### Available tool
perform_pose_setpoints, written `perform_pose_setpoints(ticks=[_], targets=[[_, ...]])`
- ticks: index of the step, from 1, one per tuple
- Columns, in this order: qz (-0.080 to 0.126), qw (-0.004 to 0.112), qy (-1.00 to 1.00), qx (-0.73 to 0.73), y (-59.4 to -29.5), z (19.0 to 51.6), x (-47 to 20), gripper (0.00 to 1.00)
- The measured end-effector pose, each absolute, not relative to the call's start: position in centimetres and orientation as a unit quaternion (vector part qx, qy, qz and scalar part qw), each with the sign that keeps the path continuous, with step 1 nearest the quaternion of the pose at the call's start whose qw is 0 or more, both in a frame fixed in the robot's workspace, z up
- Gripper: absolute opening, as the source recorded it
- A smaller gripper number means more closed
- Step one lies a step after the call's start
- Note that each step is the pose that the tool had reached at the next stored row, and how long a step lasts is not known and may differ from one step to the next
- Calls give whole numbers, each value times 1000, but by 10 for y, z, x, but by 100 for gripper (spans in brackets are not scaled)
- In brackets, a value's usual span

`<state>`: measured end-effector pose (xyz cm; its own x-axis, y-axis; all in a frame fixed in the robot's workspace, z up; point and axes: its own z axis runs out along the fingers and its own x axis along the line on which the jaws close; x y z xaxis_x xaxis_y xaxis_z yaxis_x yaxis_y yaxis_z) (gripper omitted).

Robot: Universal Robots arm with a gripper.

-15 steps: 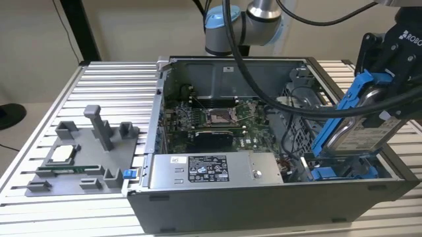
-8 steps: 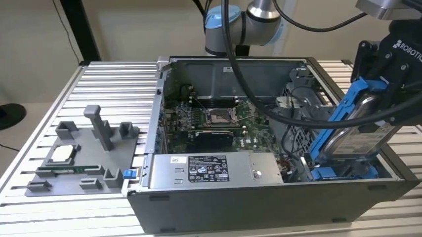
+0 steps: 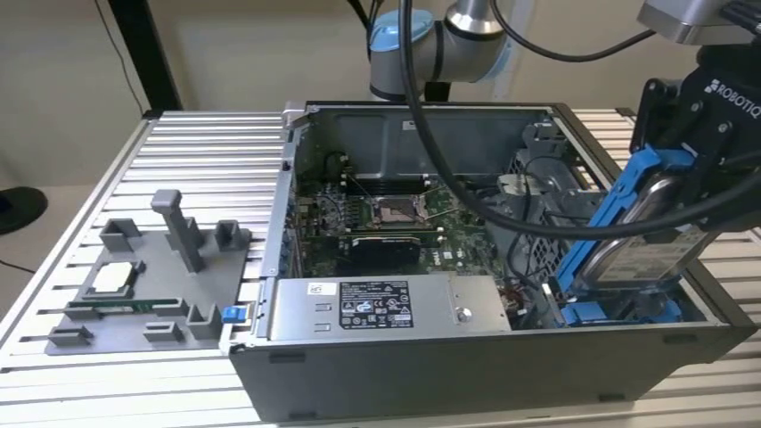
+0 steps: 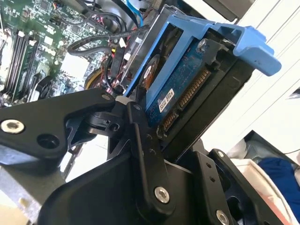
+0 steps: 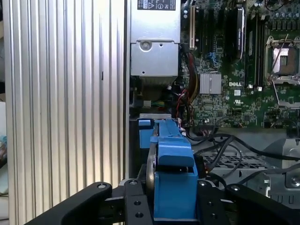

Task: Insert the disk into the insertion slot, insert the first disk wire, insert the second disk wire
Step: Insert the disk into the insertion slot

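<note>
My gripper (image 3: 675, 174) is shut on the disk (image 3: 651, 245), a silver drive clipped in a bright blue carrier. The disk hangs tilted over the case's corner on the exterior view's right. Its lower end reaches down to the insertion slot (image 3: 618, 312), a grey metal bay with blue plastic tabs. In the second wrist view the disk (image 4: 185, 82) shows its blue circuit board and connector edge between my black fingers (image 4: 140, 140). In the first wrist view the blue carrier (image 5: 171, 164) sits edge-on above the insertion slot (image 5: 146, 127). Loose black cables (image 3: 535, 209) lie beside the bay.
The open computer case (image 3: 476, 374) stands on a slatted metal table (image 3: 202, 152). A silver labelled power-supply box (image 3: 387, 308) sits beside the bay, with the motherboard (image 3: 380, 218) behind it. A grey fixture tray (image 3: 143, 285) stands at the exterior view's left.
</note>
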<state>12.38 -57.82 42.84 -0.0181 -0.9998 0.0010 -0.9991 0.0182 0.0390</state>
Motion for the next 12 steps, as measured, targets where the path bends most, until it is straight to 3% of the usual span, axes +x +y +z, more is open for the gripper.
perform_pose_setpoints(ticks=[12], targets=[[-15,12,-713,701,-578,415,126,0]])
